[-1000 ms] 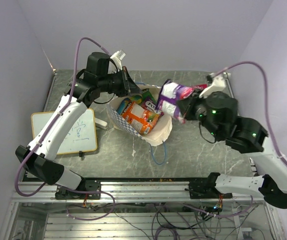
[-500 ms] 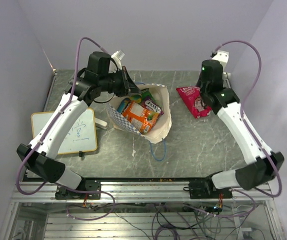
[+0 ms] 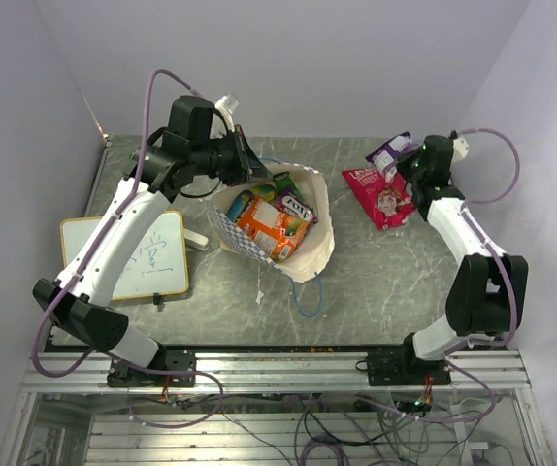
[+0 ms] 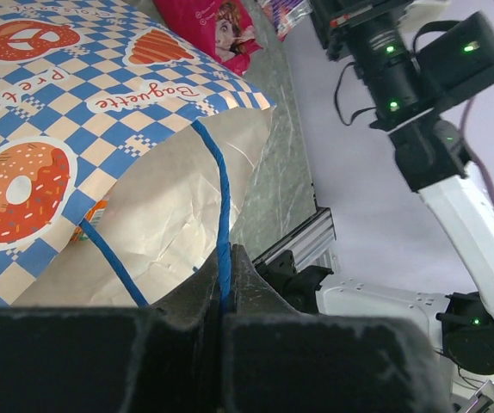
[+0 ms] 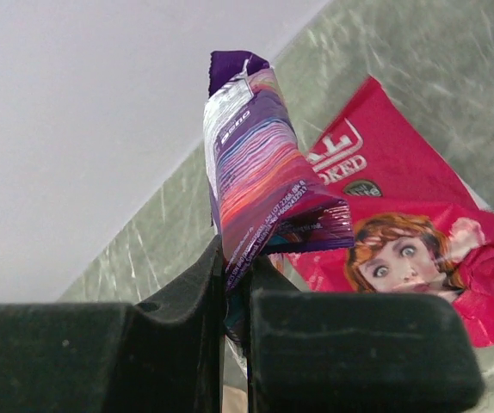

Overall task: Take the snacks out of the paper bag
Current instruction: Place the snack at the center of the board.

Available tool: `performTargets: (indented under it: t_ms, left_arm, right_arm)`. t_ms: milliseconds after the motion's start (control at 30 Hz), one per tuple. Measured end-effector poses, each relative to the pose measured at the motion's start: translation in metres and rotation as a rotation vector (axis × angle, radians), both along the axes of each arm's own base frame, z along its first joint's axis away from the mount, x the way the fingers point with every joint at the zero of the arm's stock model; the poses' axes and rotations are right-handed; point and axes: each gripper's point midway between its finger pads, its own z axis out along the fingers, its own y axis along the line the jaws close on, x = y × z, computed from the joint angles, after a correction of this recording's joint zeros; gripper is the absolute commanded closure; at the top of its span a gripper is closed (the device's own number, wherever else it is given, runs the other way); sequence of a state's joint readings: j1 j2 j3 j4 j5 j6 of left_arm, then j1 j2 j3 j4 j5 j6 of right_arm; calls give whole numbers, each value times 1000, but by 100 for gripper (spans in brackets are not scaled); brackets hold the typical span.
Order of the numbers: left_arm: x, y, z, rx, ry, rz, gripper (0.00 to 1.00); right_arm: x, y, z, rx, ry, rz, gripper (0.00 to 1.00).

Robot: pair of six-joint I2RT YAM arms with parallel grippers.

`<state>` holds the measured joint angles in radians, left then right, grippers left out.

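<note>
The paper bag (image 3: 312,248) lies open mid-table, checked outside showing in the left wrist view (image 4: 66,112). Orange (image 3: 271,228), green and other snack packets lie inside it. My left gripper (image 3: 249,167) is shut on the bag's blue cord handle (image 4: 222,215), holding the far rim up. My right gripper (image 3: 402,165) is shut on a purple packet (image 3: 391,152), seen close in the right wrist view (image 5: 256,172), held above the far right of the table. A magenta-pink packet (image 3: 380,197) lies flat on the table just beneath it (image 5: 402,224).
A white writing board (image 3: 138,254) lies at the left of the table. The bag's second blue cord handle (image 3: 308,301) trails toward the near edge. Walls close in at the back and both sides.
My right arm swung from over the bag to the far right corner with the purple packet. The left gripper and bag stayed put.
</note>
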<state>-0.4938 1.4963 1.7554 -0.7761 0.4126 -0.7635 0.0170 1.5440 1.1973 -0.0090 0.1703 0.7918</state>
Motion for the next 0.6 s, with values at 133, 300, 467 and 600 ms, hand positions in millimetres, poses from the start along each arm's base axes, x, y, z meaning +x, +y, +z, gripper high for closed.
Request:
performTargets:
  t_ms: [133,300,467,600]
  left_arm:
    - [2,0,-2,10,13,4,93]
    - [7,-3,-2,15,19,4,93]
    - [9,-4,-3,26,21,-1,93]
    - [8,-3,-5,33,27,-3,93]
  right_arm:
    - [1,-15,-54,120,15,-62,100]
    - [-1,-26,-145,252,130,-108,100]
    - [1,-32,-168,315,141,-129,100]
    - [4,-33,-167,325,128,-129,100]
